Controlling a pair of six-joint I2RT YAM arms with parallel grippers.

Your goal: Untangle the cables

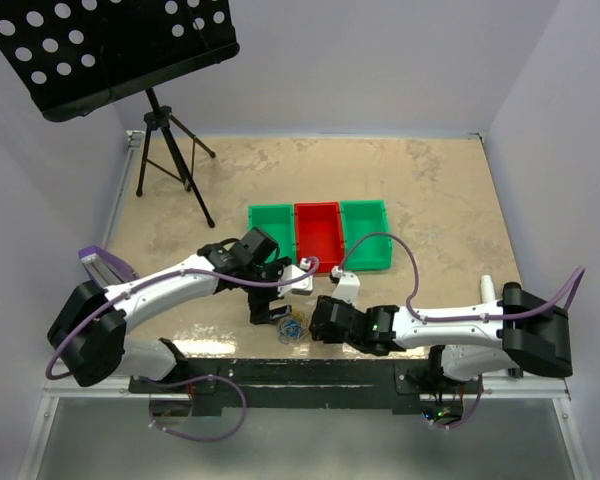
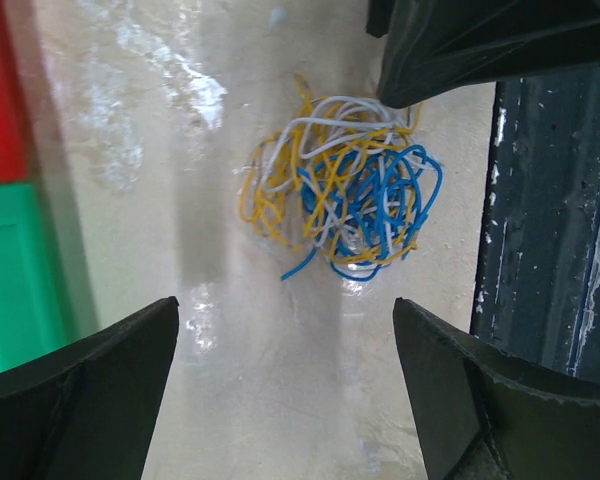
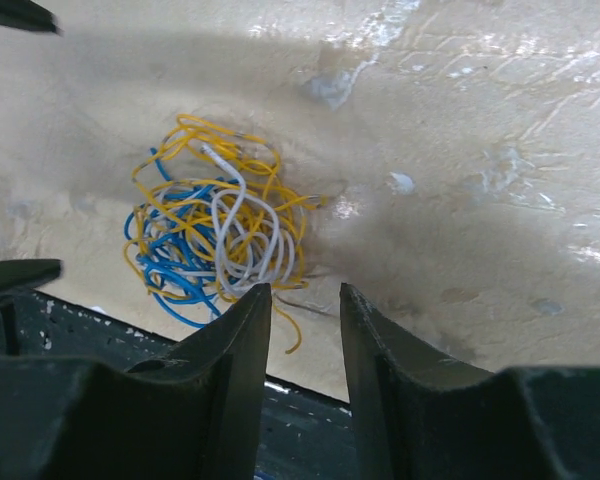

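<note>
- The cables [image 2: 340, 195] are lying in one tight knot, with blue, yellow-gold and white strands looping through each other. Blue is crowding one side and yellow is spilling around the rim.
- That knot is sitting on the table [image 1: 430, 190] right at its near edge, just beside the dark front rail [image 2: 540, 230] and between the two grippers.
- The right gripper [image 3: 304, 292] is hanging low at the knot's edge, its jaws standing at a narrow gap. A loose yellow end is trailing toward that gap, but nothing is being pinched that I can see.
- The left gripper [image 2: 285, 305] is hovering on the other side, jaws standing wide apart and holding nothing. Bare tabletop is showing between them, with the knot just beyond the tips.
- Further back, three bins are sitting side by side in a row: a green bin [image 1: 271, 225], a red bin [image 1: 318, 235] and a second green bin [image 1: 365, 232], all well apart from the knot.
- Off in the far left corner, a black perforated music stand [image 1: 110, 50] is standing on its tripod [image 1: 170, 150].
</note>
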